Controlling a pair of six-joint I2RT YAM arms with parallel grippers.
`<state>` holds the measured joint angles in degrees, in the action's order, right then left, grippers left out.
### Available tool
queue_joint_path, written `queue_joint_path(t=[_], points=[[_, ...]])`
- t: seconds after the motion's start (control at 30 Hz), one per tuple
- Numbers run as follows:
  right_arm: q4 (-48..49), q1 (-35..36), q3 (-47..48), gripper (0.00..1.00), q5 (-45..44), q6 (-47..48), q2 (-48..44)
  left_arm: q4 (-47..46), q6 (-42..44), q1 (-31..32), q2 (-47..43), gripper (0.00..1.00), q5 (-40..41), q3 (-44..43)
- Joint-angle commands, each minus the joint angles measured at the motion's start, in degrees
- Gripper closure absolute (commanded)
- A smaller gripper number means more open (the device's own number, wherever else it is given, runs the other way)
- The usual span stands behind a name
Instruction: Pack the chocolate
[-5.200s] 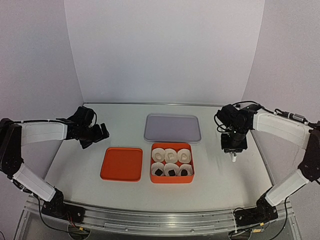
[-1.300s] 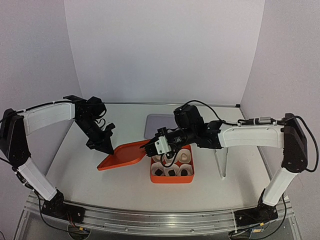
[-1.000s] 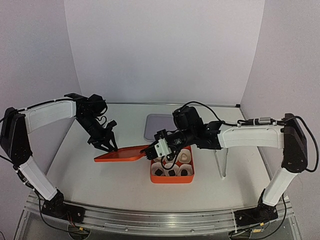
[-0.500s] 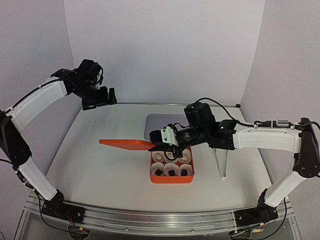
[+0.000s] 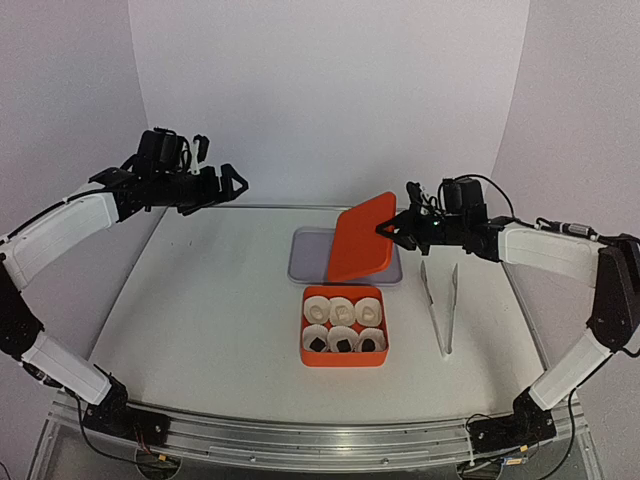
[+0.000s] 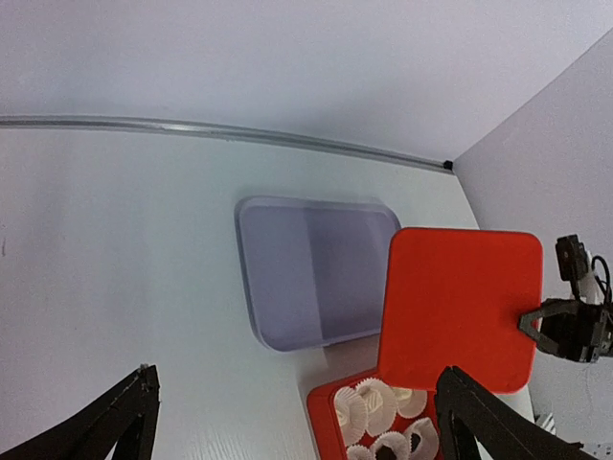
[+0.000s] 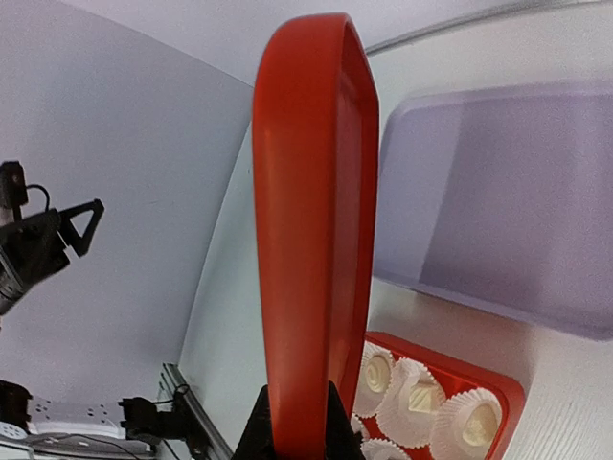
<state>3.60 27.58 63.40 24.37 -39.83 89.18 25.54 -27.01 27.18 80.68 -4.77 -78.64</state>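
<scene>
The orange box (image 5: 343, 361) holds six white paper cups. The back row has three cream chocolates (image 5: 342, 307) and the front row three dark ones (image 5: 342, 344). My right gripper (image 5: 386, 229) is shut on the edge of the orange lid (image 5: 362, 237) and holds it tilted on edge above the tray behind the box. In the right wrist view the lid (image 7: 311, 192) stands edge-on in the gripper (image 7: 295, 431), with cream chocolates (image 7: 419, 393) below. My left gripper (image 5: 232, 182) is open and empty, high at the back left. Its view shows the lid (image 6: 460, 302) and box (image 6: 321, 414).
A grey-lavender tray (image 5: 312, 258) lies behind the box, partly hidden by the lid. It also shows in the left wrist view (image 6: 306, 268) and right wrist view (image 7: 498, 192). White tweezers (image 5: 440, 305) lie on the table right of the box.
My right gripper has lifted the lid from left of the box and swung it right, tipping it up on edge over the tray. My left arm rose and moved slightly right.
</scene>
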Motion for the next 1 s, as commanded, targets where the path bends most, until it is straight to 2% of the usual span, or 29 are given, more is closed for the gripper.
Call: queue_joint_path(t=[0.0, 0.23, 0.4, 0.97], points=[[7.6, -0.5, -4.3, 1.00, 9.9, -21.4, -2.2, -7.5, 1.3, 0.1, 4.0, 0.00, -15.6, 3.6], [15.8, -0.5, -11.3, 1.00, 14.5, -24.8, -4.0, -11.1, -0.2, 0.1, 9.7, 0.00, -26.7, 6.6], [30.6, -0.5, -17.0, 1.00, 17.2, -31.7, -1.7, -11.1, -0.3, 1.0, 12.3, 0.00, -27.8, 7.7], [34.2, 3.1, -14.7, 1.00, 22.4, -29.9, 9.0, -11.0, -2.6, 5.1, 19.3, 0.00, -29.1, 10.7]])
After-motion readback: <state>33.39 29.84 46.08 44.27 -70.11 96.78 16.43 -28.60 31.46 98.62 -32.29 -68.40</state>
